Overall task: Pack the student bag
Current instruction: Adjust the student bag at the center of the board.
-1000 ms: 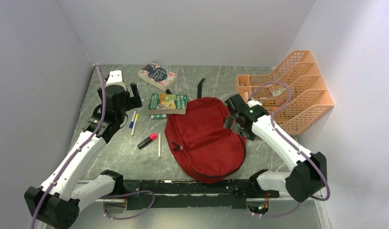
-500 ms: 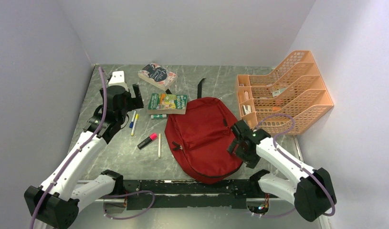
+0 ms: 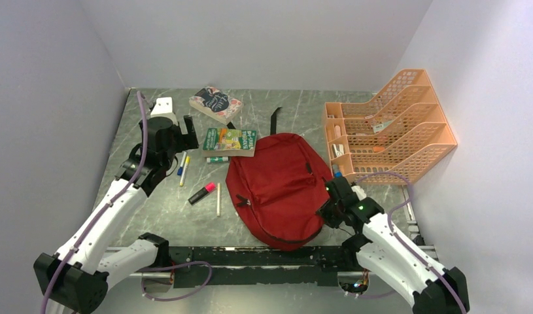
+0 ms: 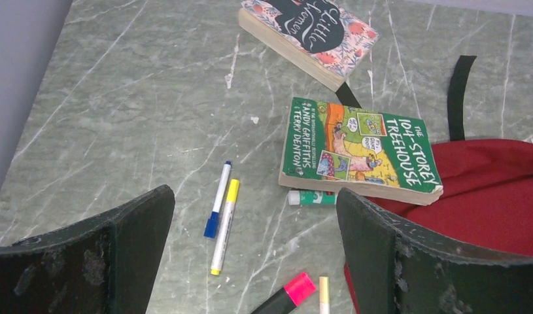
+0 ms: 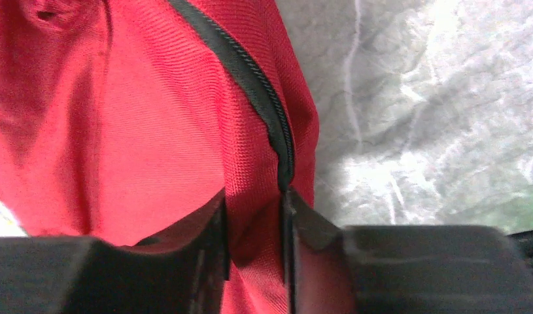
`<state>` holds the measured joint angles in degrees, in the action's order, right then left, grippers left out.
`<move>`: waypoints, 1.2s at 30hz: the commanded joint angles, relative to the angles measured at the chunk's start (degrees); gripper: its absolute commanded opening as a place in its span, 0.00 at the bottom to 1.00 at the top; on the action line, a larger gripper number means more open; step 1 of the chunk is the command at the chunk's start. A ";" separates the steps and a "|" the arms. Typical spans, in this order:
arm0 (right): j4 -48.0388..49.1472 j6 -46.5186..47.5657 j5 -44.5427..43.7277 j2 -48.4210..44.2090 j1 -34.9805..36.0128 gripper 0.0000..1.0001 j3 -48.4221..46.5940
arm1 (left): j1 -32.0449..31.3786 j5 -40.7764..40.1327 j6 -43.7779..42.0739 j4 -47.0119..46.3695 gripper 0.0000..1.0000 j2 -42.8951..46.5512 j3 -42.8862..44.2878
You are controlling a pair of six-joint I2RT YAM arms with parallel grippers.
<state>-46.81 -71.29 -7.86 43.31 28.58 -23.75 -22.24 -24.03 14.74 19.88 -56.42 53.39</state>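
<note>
The student bag [image 3: 280,186] lies lengthwise near-to-far, straps [image 3: 275,121] at the far end.

Plain white walls [image 3: 263,39] enclose a grey marbled table [image 3: 303,104] on three sides, evenly lit.

Bright even light; right wrist blurry (glare).

The student bag [image 3: 276,186] is dark red with a black zipper [image 5: 260,91]; the bench [image 3: 165,212] is grey-green, veined with white. The green book [image 4: 358,147] shows bright cartoon panels, the floral book [image 4: 309,29] is dark with pink flowers, and the file organizer [image 3: 411,140] is orange mesh
</note>
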 commanded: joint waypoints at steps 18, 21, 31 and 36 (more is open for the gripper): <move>22.45 21.35 1.00 17.35 -0.02 0.08 -10.80 | -0.74 23.33 18.45 -4.47 0.85 -9.75 -11.12; 23.44 23.23 -3.83 19.26 -0.18 0.08 -12.84 | -0.79 23.00 18.67 -4.23 0.85 -11.91 -10.55; 11.10 27.11 -15.73 16.37 -2.28 0.51 -16.79 | -0.79 24.44 19.54 -8.00 0.83 -14.30 -11.37; 6.51 28.84 -17.56 10.96 -2.30 0.72 -20.61 | -0.79 24.12 19.57 -8.28 0.83 -15.69 -10.61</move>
<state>-36.01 -44.49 -20.86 58.17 26.63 -40.18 -22.63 -1.04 33.87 13.96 -71.31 41.21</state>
